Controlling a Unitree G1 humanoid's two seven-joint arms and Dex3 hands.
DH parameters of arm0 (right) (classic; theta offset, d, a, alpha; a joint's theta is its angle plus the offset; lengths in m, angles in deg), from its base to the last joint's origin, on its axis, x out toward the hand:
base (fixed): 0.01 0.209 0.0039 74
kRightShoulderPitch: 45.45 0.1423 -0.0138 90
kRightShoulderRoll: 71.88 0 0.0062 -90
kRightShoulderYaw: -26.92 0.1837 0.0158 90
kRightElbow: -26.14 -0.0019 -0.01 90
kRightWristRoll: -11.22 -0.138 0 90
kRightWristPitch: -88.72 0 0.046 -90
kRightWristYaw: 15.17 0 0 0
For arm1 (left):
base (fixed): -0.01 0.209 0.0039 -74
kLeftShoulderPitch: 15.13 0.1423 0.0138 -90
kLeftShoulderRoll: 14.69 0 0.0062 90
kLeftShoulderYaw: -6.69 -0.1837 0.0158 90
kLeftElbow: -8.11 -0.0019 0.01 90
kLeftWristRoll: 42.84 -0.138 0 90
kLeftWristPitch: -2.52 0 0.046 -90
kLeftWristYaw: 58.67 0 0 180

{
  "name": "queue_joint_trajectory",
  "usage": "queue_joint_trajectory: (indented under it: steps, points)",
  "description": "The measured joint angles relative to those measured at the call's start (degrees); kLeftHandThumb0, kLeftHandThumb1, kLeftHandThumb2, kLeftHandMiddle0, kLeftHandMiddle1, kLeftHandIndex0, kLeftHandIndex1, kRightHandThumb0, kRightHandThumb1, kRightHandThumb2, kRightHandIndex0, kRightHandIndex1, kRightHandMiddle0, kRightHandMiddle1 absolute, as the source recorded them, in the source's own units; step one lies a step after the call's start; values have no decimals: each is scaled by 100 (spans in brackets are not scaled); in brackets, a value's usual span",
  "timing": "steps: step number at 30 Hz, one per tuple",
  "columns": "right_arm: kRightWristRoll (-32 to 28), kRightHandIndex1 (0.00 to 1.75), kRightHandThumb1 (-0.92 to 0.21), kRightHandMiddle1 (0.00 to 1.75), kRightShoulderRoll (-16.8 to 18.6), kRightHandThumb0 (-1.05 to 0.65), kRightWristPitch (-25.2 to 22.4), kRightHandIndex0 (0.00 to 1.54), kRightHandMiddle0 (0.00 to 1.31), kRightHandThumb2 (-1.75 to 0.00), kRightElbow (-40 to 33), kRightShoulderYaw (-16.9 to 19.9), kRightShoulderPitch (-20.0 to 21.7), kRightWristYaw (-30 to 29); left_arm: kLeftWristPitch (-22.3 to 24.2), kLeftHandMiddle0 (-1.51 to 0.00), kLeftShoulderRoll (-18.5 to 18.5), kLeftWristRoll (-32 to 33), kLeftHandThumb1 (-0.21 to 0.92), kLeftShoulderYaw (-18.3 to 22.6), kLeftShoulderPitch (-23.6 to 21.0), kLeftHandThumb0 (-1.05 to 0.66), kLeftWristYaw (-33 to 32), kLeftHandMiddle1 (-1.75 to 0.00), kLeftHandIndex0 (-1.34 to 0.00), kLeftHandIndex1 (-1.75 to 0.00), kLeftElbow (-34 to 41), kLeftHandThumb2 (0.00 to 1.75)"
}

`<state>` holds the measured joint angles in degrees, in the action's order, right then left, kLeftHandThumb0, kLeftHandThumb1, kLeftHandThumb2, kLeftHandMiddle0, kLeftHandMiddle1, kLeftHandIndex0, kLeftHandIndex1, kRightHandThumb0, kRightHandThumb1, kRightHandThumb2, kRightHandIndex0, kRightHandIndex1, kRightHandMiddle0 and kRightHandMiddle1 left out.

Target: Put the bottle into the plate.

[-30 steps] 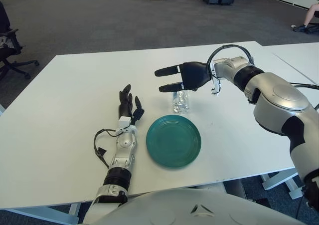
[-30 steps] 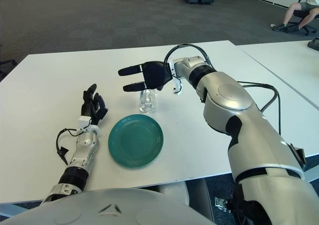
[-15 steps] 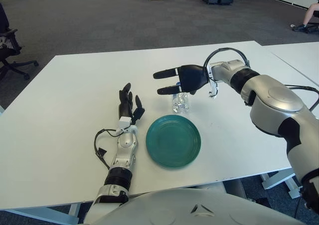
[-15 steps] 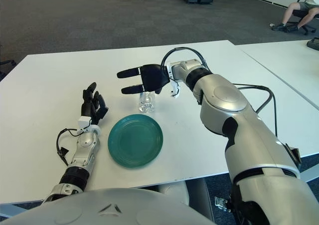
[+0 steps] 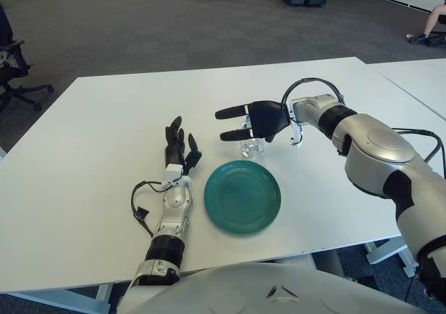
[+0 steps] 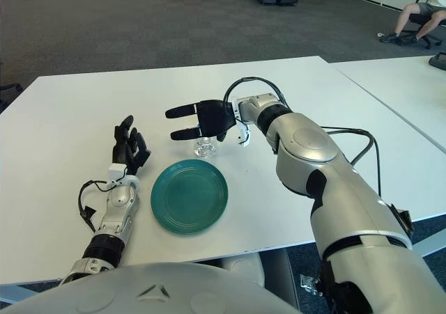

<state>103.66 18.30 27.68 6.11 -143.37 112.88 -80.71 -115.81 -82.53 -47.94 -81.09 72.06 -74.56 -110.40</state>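
I am holding my right hand (image 5: 254,119) over the bottle (image 5: 253,147), fingers spread and gripping nothing. The bottle is standing upright just below my palm, at twelve o'clock from the plate (image 5: 242,196) (my left hand (image 5: 178,147) is idling at the plate's ten o'clock). Since a second ago my hand has been dropping lower, hiding more of the bottle.

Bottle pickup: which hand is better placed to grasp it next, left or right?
Right. The right hand hovers open directly over the bottle, behind the plate. The left hand lies left of the plate, farther away.
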Motion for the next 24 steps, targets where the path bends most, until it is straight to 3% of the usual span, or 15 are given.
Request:
queue_joint_trajectory:
  steps: [24]
  points:
    - [-226, 0, -92, 1, 30, -74, 214, 0, 1, -47, 360, 14, -206, 276, 36, -33, 14, -8, 92, 5, 87, -78, -50, -2, 0, -76, 128, 82]
